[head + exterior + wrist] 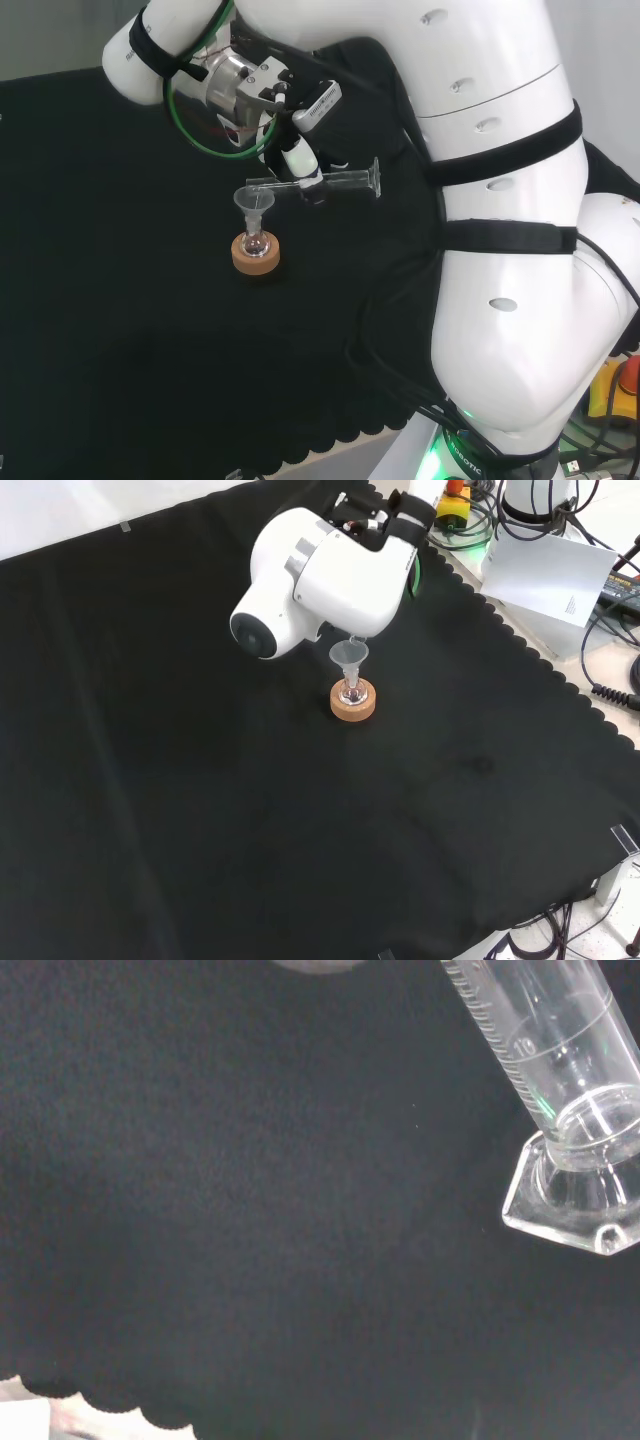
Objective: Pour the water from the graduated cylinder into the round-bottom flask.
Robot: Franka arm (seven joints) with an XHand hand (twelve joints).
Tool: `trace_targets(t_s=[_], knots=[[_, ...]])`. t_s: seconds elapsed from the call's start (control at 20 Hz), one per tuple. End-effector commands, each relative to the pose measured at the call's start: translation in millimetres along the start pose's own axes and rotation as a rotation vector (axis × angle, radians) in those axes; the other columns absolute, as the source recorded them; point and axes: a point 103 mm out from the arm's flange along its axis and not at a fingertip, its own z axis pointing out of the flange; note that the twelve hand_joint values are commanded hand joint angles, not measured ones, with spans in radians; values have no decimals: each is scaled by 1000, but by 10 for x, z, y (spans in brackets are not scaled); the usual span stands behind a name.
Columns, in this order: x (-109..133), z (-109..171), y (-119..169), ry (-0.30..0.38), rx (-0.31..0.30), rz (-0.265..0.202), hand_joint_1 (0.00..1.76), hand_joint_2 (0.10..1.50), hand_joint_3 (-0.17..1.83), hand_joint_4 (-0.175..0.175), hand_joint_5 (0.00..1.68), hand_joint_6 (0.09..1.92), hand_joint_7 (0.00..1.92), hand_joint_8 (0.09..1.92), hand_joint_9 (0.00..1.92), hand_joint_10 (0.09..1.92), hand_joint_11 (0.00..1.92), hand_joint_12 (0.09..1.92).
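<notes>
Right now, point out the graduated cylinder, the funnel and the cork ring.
graduated cylinder [345, 180]: head view, on the clear tube, lying level.
funnel [254, 203]: head view, on the cone's wide mouth.
cork ring [354, 707]: front view, on the ring's front rim under the flask.

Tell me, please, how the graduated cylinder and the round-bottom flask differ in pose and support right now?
The graduated cylinder lies about level in the air, held in the hand; the round-bottom flask stands upright on a cork ring. The cylinder is a long straight tube with a flat foot; the flask is small and round, with a funnel in its neck. Both are clear.
</notes>
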Motion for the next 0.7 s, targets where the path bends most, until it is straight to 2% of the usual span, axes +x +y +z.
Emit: trace_targets(t_s=[0.05,0.3,0.45,0.55,0.6,0.7], knots=[[-31,39,-29,32,-86,-54,1266,1092,-1,-175,1013,941,1051,925,1544,87,1379,660],[-123,116,-46,64,-156,-94,1266,1092,0,-175,1014,941,1051,925,1543,87,1380,659],[-168,149,-65,76,-220,-111,1266,1092,0,-175,1013,942,1051,925,1542,87,1379,658],[-199,168,-87,82,-282,-120,1176,1103,5,-117,1004,975,1158,680,1544,87,1383,651],[-212,177,-95,86,-301,-125,1153,1106,6,-102,1003,982,1213,556,1546,87,1388,643],[-232,197,-104,88,-323,-134,1134,1107,6,-90,1002,988,1268,436,1549,87,1394,635]])
